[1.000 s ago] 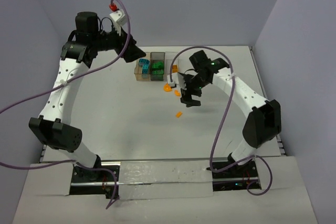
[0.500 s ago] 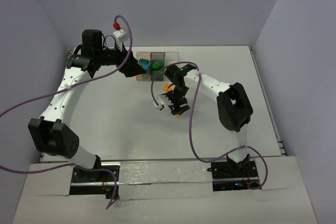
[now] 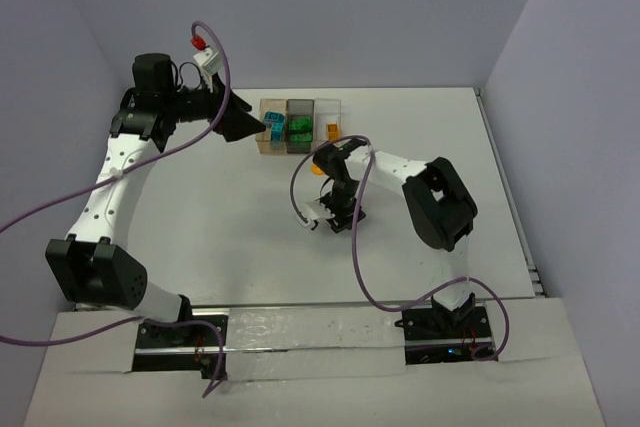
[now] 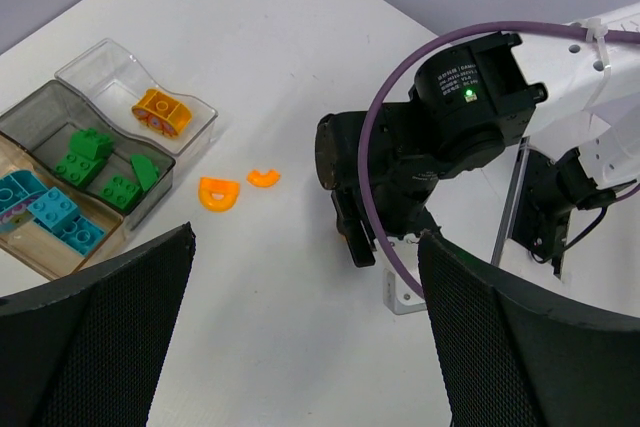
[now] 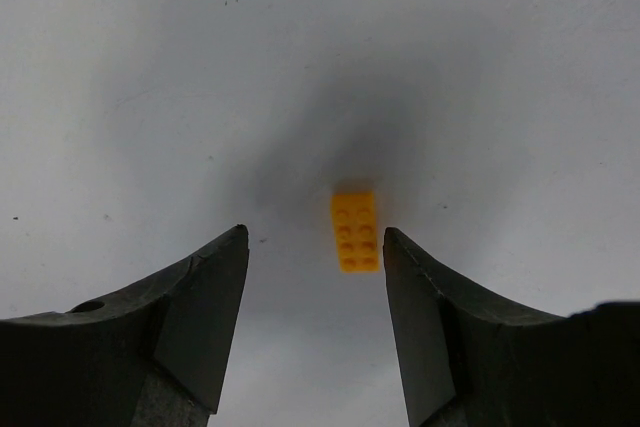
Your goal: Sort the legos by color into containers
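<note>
The three joined containers (image 3: 298,125) stand at the back of the table. In the left wrist view the orange-brown box (image 4: 22,247) holds teal legos (image 4: 45,209), the grey box (image 4: 35,119) holds green legos (image 4: 100,157), and the clear box (image 4: 105,65) holds one orange lego (image 4: 163,112). My right gripper (image 5: 314,234) is open and points down at a small orange brick (image 5: 356,231) lying between its fingertips, nearer the right one. In the top view this gripper (image 3: 338,215) hides that brick. My left gripper (image 4: 305,247) is open and empty, in the air left of the containers (image 3: 245,125).
Two loose orange pieces lie on the table near the containers: a half-round one (image 4: 216,193) and a small arch (image 4: 263,177). The right arm and its purple cable (image 3: 300,197) cross the middle of the table.
My right gripper has come down from near the containers to over the orange brick. My left arm moved toward the containers, then drew back left.
</note>
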`<action>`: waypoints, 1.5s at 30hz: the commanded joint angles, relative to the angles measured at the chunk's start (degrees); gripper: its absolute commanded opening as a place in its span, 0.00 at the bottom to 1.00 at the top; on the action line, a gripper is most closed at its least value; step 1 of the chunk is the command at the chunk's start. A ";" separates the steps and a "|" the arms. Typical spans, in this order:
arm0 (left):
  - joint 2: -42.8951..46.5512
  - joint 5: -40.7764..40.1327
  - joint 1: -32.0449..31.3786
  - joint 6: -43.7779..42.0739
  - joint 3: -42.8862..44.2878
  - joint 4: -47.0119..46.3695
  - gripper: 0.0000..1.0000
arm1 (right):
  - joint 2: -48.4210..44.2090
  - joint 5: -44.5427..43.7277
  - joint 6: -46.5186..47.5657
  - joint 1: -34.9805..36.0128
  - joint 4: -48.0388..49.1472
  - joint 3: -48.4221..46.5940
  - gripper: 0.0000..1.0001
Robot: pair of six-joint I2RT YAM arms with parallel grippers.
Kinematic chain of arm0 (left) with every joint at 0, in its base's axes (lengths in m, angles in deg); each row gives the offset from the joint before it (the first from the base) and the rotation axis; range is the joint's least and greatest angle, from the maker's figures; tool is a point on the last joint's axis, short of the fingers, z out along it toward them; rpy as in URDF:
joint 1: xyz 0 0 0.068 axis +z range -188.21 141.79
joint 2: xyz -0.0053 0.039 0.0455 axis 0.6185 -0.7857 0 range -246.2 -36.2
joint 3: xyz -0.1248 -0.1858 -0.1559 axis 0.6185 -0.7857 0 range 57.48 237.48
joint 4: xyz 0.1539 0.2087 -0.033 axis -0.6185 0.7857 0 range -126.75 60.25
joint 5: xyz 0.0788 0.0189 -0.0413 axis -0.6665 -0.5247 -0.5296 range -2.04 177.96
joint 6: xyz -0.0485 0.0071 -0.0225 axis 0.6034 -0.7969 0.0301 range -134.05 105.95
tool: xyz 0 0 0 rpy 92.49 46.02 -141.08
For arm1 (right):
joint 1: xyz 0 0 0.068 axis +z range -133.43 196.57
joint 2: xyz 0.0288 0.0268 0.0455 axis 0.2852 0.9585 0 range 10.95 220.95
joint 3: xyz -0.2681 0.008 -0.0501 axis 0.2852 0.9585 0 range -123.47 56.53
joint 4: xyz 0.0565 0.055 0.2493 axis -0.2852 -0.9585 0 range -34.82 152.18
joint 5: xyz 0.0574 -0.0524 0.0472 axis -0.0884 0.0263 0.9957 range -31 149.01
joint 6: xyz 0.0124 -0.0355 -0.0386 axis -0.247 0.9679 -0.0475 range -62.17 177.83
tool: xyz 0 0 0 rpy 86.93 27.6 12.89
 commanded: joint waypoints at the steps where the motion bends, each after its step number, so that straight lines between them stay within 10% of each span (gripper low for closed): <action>1: 1.31 2.02 0.23 0.59 0.19 -2.38 0.99 | -0.27 -1.61 -0.90 0.43 2.69 0.73 0.63; 18: 0.11 1.46 0.23 1.05 0.17 -3.11 0.99 | 1.04 -3.09 -3.15 0.40 6.78 1.84 0.37; 36: -0.19 0.86 0.23 1.49 0.99 -2.91 0.99 | -0.54 -4.52 -5.71 2.10 9.77 4.93 0.46; 45: 0.21 -0.42 0.23 0.56 0.96 -1.99 0.99 | -1.09 -3.90 -10.64 3.60 9.89 3.37 0.00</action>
